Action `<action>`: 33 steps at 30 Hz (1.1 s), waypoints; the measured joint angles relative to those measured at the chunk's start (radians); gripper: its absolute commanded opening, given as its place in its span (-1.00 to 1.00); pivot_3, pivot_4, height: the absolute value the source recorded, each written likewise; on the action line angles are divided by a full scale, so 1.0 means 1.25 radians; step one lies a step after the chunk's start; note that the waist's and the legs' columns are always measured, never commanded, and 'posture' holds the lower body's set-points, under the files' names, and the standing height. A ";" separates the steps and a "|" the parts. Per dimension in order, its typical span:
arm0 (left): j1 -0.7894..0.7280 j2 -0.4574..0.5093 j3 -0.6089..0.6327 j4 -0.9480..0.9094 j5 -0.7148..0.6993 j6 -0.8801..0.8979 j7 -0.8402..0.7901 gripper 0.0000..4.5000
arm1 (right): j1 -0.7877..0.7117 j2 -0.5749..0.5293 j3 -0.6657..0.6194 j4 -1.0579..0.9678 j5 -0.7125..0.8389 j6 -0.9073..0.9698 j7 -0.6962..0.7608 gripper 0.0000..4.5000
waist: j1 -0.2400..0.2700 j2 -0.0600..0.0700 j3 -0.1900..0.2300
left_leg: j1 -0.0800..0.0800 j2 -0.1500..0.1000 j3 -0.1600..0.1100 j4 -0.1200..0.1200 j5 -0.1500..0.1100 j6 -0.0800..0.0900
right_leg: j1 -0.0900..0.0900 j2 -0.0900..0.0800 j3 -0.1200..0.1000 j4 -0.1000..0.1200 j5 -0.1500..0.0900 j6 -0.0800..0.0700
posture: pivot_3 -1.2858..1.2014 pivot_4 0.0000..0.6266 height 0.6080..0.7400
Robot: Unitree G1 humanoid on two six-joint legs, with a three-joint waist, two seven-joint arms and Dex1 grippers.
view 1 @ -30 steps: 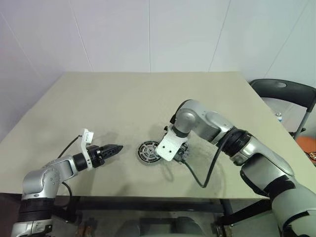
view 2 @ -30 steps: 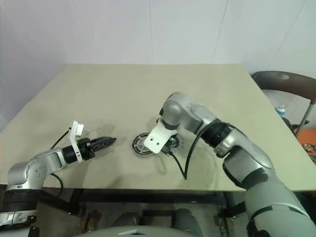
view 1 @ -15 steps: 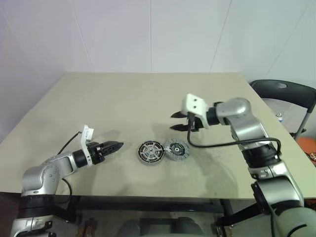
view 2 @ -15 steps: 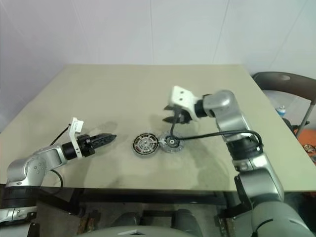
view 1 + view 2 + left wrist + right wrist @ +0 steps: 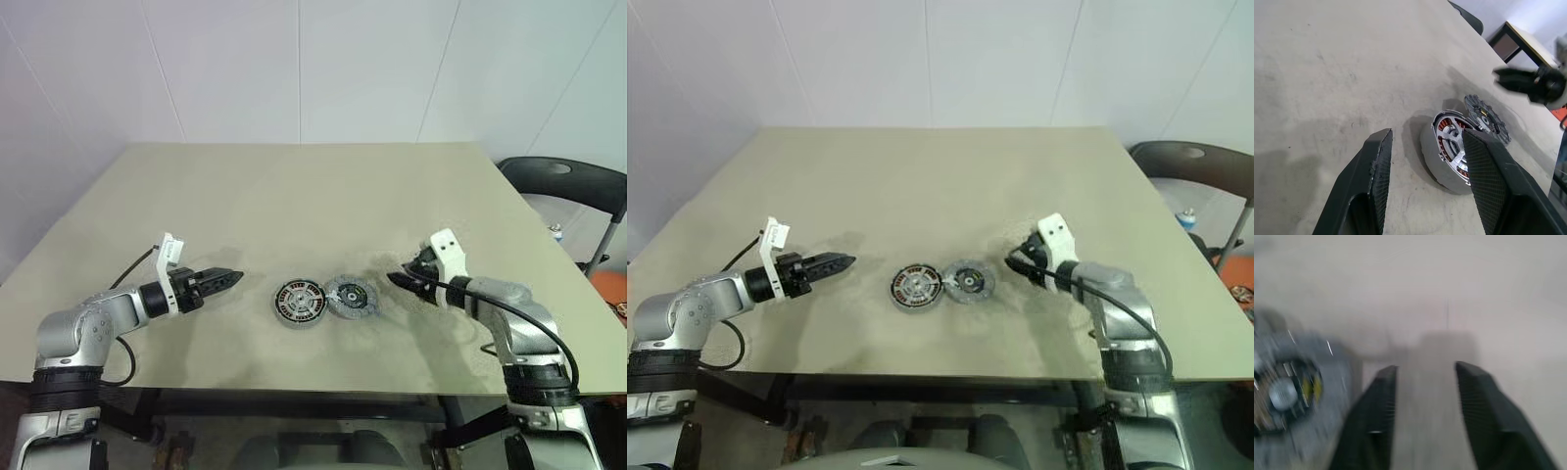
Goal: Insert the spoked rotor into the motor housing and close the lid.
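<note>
Head views: motor housing (image 5: 298,301) w/ spoked rotor (image 5: 1452,142) seated inside lay flat near worktop (image 5: 294,196) front edge; lid (image 5: 351,296) flat beside it, touching on robot's right. Left pincer (image 5: 233,279) hovered left of housing; right pincer (image 5: 394,279) right of lid.

Left wrist: fingers (image 5: 1376,166) apart, nothing held, housing framed between them.

Right wrist: pincer (image 5: 1422,377) open, empty, lid (image 5: 1288,391) off to one side.

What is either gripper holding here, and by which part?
Nothing is held. The left gripper and right gripper are both open and empty; the housing and lid lie on the table.
</note>
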 measured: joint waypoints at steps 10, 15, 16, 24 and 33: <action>-0.003 0.001 -0.008 0.002 0.001 0.002 -0.003 0.08 | 0.109 0.016 -0.025 -0.084 0.100 0.076 -0.033 -0.38 | -0.002 0.000 0.000 | 0.000 0.001 0.000 0.000 0.000 0.000 | 0.000 0.001 0.000 0.000 -0.001 0.002 | 0.03 -1.00 1.00; -0.007 0.001 -0.008 0.006 0.001 0.002 -0.003 0.08 | 0.108 0.037 -0.030 -0.087 0.134 0.065 -0.062 -0.99 | -0.001 0.000 0.001 | 0.000 0.001 0.000 0.001 0.000 0.000 | 0.001 0.001 0.000 0.000 -0.001 0.002 | 0.03 -1.00 1.00; -0.008 0.000 -0.008 0.006 0.001 0.001 -0.003 0.08 | 0.105 0.036 -0.030 -0.087 0.136 0.062 -0.065 -0.99 | -0.001 -0.001 0.001 | 0.000 0.000 0.000 0.001 0.000 0.000 | 0.001 0.001 0.000 0.000 -0.001 0.002 | 0.03 -1.00 1.00; -0.007 -0.015 -0.008 0.005 0.001 0.001 0.002 0.08 | 0.110 -0.024 0.036 -0.063 0.122 0.025 -0.075 -0.99 | 0.001 -0.001 0.001 | 0.001 0.000 0.000 0.000 0.000 0.001 | 0.001 0.000 0.000 -0.001 -0.002 0.003 | 0.03 -1.00 1.00; 0.001 -0.022 -0.006 0.002 0.001 0.001 0.015 0.08 | 0.135 -0.061 0.076 -0.094 0.138 0.011 -0.048 -0.99 | 0.002 -0.005 -0.001 | 0.003 0.000 0.000 0.000 -0.002 0.003 | 0.005 0.000 -0.001 -0.003 -0.003 0.004 | 0.03 -1.00 1.00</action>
